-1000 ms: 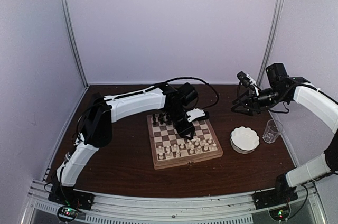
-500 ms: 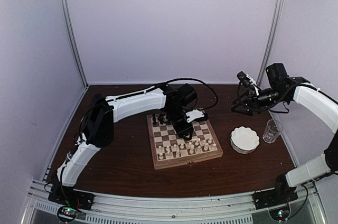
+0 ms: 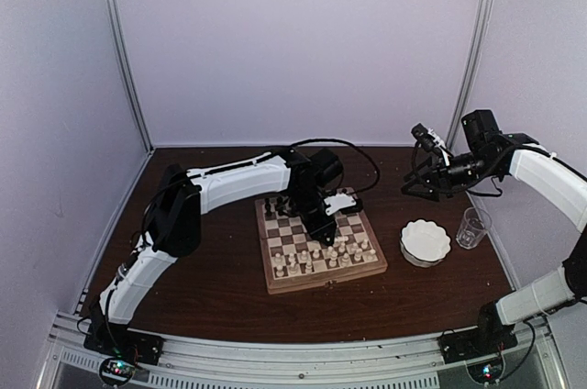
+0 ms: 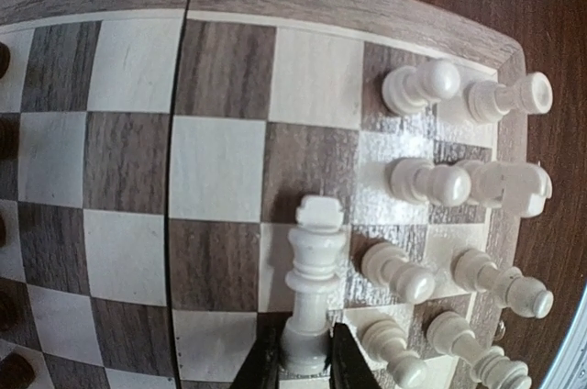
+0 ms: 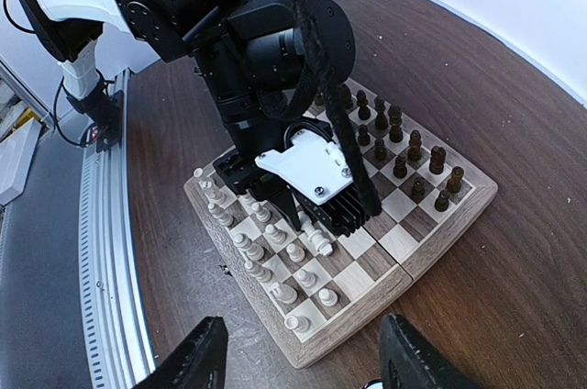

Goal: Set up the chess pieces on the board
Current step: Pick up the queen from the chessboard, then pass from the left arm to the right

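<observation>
The board (image 3: pixel 275 281) lies mid-table, with cream chess pieces (image 3: pixel 332 253) crowded on its near rows and dark ones (image 3: pixel 278 207) along the far edge. My left gripper (image 3: pixel 322 226) hangs over the board's middle, shut on the base of a white king (image 4: pixel 315 265). The king juts out beyond the black fingertips (image 4: pixel 261 363) toward the board's right edge. In the right wrist view the king (image 5: pixel 317 240) slants above the squares beside white pawns (image 5: pixel 295 251). My right gripper (image 3: pixel 409 183) is raised off to the right of the board, open and empty.
A white scalloped bowl (image 3: pixel 426 241) sits on the table right of the board, with a clear plastic cup (image 3: pixel 472 227) just beyond it. Dark pieces (image 5: pixel 404 146) fill the board's far rows. The left arm's body (image 3: pixel 234 183) stretches across the table's left half.
The left gripper's jaws have closed onto the white king, and its head has stayed in about the same place over the board. The right arm has stayed still.
</observation>
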Motion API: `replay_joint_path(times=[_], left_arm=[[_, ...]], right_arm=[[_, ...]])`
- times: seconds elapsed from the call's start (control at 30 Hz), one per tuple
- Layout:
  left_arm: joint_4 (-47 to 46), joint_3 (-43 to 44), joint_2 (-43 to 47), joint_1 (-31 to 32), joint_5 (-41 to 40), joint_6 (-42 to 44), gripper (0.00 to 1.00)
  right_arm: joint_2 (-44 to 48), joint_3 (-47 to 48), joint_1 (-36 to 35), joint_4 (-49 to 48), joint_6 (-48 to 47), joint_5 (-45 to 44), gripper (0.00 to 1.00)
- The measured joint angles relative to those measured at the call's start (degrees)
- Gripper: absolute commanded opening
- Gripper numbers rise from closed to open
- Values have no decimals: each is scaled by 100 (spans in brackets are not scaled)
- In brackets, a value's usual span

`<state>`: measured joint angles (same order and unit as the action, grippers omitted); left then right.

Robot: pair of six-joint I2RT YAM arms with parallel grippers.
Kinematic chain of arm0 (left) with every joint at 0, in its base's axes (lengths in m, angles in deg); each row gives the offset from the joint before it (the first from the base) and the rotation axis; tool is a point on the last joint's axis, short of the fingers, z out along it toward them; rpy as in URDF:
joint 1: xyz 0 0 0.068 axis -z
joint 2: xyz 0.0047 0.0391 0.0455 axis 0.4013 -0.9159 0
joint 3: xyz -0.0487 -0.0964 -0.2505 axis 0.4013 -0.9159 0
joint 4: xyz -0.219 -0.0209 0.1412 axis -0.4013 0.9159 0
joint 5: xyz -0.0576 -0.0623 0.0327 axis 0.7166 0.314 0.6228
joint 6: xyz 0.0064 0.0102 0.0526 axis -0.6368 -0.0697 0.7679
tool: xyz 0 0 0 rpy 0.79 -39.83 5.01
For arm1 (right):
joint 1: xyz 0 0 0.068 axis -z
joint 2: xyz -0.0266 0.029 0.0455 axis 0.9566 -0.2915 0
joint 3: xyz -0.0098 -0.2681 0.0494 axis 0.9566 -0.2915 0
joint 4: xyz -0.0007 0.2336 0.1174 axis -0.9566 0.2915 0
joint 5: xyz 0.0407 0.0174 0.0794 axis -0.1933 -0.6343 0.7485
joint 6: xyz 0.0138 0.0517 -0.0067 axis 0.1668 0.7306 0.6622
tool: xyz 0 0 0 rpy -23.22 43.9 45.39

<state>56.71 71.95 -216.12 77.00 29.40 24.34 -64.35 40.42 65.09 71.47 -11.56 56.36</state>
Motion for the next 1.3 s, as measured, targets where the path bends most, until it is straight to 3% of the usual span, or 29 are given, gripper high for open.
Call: replay_joint_path(times=[0.23, 0.47, 0.8, 1.0, 1.3], left_arm=[[-55, -42, 33, -28, -94, -33, 6], [-730, -1386, 1263, -404, -131, -461, 5], [-4033, -3945, 4037, -479, 348, -1954, 6], [-4874, -4507, 4197, -175, -72, -2004, 6], [-5049, -4656, 4197, 297, -643, -1781, 6]], right_arm=[[0, 4, 2, 2, 31, -4, 58], [-83, 608, 2, 142, 365, -46, 57], [-815, 1657, -155, 256, 1799, 140, 56], [-1475, 1987, -780, 601, 2393, 334, 56], [-1971, 2710, -1508, 848, 2730, 570, 57]])
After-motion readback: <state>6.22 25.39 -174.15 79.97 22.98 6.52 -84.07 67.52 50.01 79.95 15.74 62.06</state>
